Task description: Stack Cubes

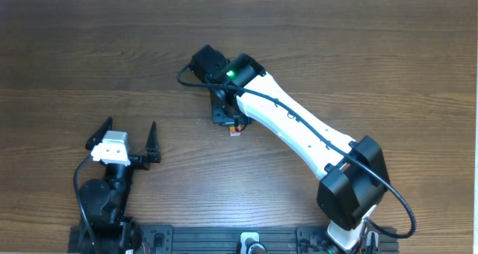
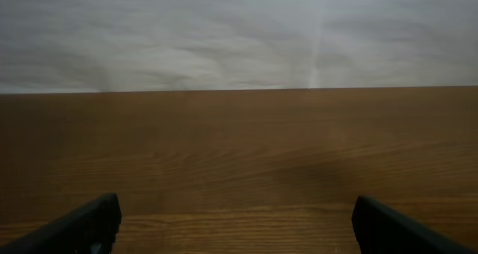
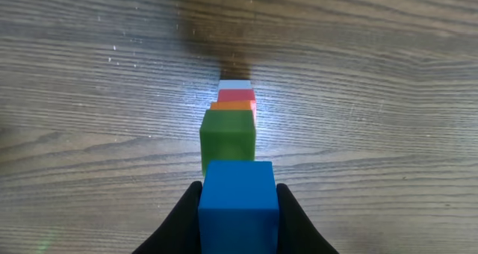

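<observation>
Blue cube (image 3: 238, 209) clamped in your right gripper (image 1: 225, 118) above stack (image 3: 228, 134), frame centre; left gripper (image 1: 131, 124) jaws apart. Release off-centre & it'll topple.

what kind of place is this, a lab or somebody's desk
Probably a robot lab bench: a wood-grain table, a white robot arm standing on a black rail at its edge, and coloured cubes below the right gripper, which grips a blue cube.

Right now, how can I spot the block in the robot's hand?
On the wooden table, the white right arm hangs over a tower of cubes. Its hand pinches the topmost, the blue cube. The green cube, orange cube and red cube below are unheld.
</observation>
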